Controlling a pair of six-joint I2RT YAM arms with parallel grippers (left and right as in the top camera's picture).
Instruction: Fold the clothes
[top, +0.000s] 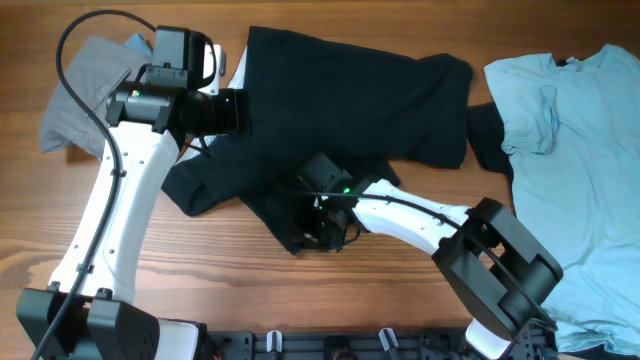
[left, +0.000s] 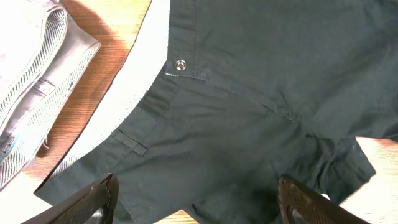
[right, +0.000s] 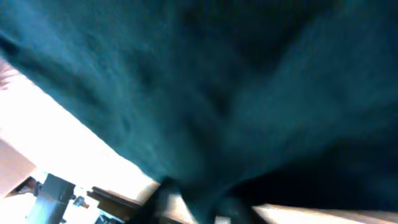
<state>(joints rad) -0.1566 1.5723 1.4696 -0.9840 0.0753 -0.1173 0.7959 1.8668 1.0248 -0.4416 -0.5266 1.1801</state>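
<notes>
Roughly at the centre of the wooden table (top: 250, 300), reaching toward 12 o'clock, the black trousers (top: 340, 90) lie crumpled and unfolded. The left claw (left: 202, 202) hovers above their waistband near the metal snap (left: 181, 64), its fingers spread wide and holding nothing. The right claw (top: 325, 225) sits at the trousers' 6 o'clock edge. Dark, blurred cloth fills its own camera as its fingers close on the fabric. A light blue T-shirt (top: 580, 150) lies at 3 o'clock, and a grey garment (top: 80, 90) at 10 o'clock.
</notes>
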